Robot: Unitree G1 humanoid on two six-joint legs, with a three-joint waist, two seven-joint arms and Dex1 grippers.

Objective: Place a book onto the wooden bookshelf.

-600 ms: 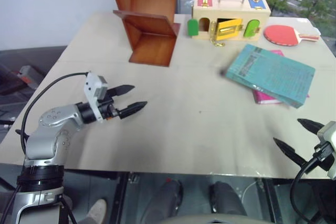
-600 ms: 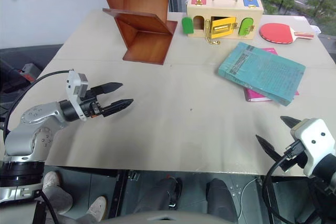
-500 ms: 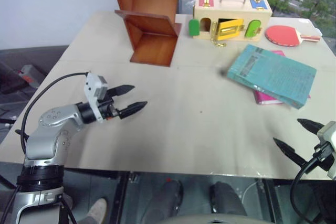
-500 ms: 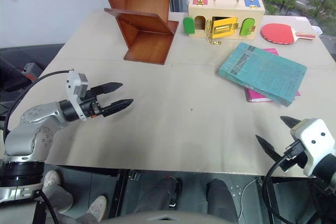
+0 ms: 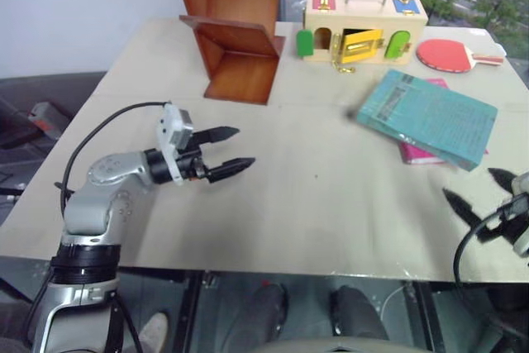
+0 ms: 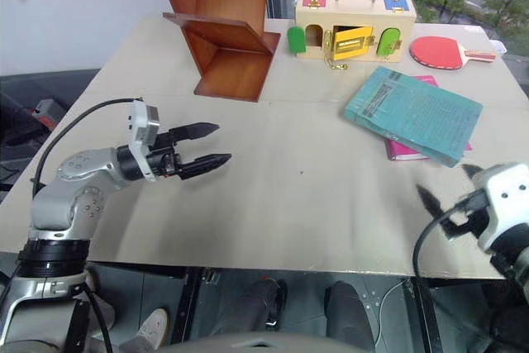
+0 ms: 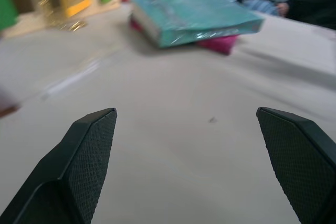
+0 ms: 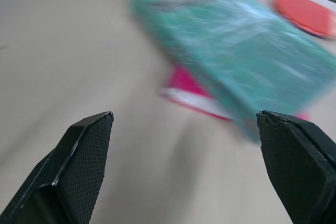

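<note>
Two claws held wide, empty | large thick teal-green book (image 5: 428, 117) ahead of right gripper (image 5: 478, 195), atop smaller magenta-pink book (image 5: 415, 153) | risk: pink one dragged along | left gripper (image 5: 229, 151) well apart.

No legible text anywhere.

Teal-green book (image 5: 430, 117) with fine printed cover pattern, ahead of the right gripper (image 5: 479, 194), which has black fingers; magenta-pink book (image 5: 416, 152) under it, pale page edge showing. Wooden bookshelf (image 5: 235, 26) reddish-brown, ahead of the left gripper (image 5: 231, 151), black fingers with a fine mesh texture on the pads (image 7: 86, 156). Pale wooden box (image 5: 364, 18): green doors, yellow door, red and blue patches on top. Red paddle (image 5: 450, 54). Table (image 5: 331, 204) plain beige.
</note>
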